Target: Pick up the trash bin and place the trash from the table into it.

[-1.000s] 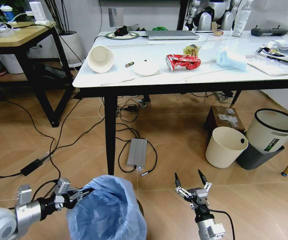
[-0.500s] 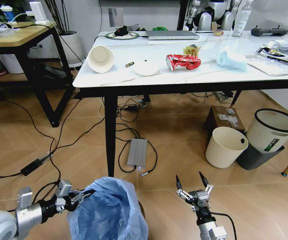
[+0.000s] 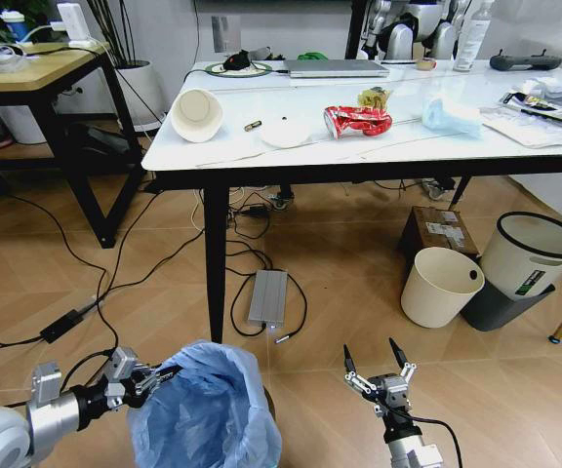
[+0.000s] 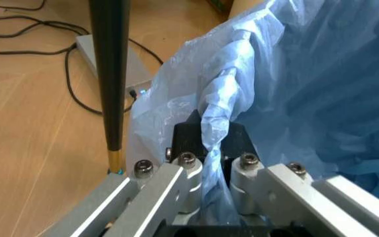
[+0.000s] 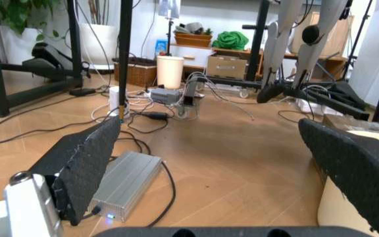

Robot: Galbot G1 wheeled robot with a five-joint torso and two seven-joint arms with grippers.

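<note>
Low by the floor, bin rim pinched

Down near the floor, the left end effector is pinched on the blue bag rim of the trash bin, in front of the desk. Beside it, the right end effector hangs with fingers spread, holding nothing. Up on the desk lie a paper cup, a crushed red can and a mask.

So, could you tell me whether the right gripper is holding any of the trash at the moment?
No, the right gripper hangs low over the floor with its fingers spread apart and nothing between them.
</note>
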